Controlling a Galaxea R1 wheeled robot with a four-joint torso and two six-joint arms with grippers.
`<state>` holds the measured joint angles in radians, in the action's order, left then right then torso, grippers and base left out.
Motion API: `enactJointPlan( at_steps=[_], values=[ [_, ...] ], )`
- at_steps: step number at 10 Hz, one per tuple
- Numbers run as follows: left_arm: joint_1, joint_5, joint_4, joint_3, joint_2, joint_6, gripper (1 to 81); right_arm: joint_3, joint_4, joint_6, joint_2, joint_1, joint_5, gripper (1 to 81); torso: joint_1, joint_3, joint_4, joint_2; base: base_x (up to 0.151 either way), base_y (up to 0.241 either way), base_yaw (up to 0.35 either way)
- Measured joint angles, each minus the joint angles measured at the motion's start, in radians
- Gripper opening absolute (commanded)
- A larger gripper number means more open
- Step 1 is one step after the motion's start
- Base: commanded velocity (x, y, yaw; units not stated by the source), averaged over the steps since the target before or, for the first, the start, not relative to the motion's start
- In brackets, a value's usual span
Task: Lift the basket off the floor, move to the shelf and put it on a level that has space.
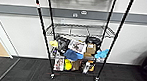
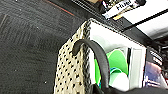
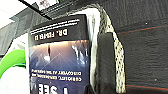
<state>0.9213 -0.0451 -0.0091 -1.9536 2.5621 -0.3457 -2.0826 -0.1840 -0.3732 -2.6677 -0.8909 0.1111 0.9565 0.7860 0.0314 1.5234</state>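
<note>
Basket [image 2: 72,67] up off the carpet [image 2: 27,50], seemingly carried between both arms near the rack's foot, with a dark handle [image 2: 100,60] arching over its rim and a book [image 3: 58,57] plus green items [image 2: 117,61] inside. Jaw state impossible to tell on either side. Best kept level, lifted evenly, steered between the black posts of the shelf [image 1: 120,29] onto the bare wire tier [image 1: 80,31] above the cluttered lower levels.

The shelf [image 1: 76,43] stands on the floor [image 1: 24,70] against the wall; a book [image 3: 60,57] stands in the basket [image 2: 72,67]
</note>
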Motion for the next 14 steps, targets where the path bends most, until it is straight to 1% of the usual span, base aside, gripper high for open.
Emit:
enactJointPlan(
  at_steps=[4,8,11,14],
  values=[
    [-0.058,0.008,-0.028,0.024,-0.020,-0.001,1.0,0.005,0.000,-0.029,0.002,0.047,0.004,1.0,-0.086,-0.075,0.000,-0.133,0.000,0.000,0.000],
    [-0.058,0.020,-0.038,0.060,-0.037,-0.002,1.0,0.029,0.000,-0.047,0.021,0.044,0.009,1.0,-0.173,-0.148,0.000,-0.267,0.000,0.000,0.000],
    [-0.050,0.019,-0.039,0.102,-0.056,-0.004,1.0,0.049,0.000,-0.047,0.036,0.041,0.010,1.0,-0.242,-0.159,0.000,-0.370,0.000,0.000,0.000],
    [-0.053,0.013,-0.040,0.190,-0.106,-0.008,1.0,0.098,0.000,-0.055,0.066,0.049,0.003,1.0,-0.308,-0.159,0.000,-0.473,0.000,0.000,0.000]
  ],
)
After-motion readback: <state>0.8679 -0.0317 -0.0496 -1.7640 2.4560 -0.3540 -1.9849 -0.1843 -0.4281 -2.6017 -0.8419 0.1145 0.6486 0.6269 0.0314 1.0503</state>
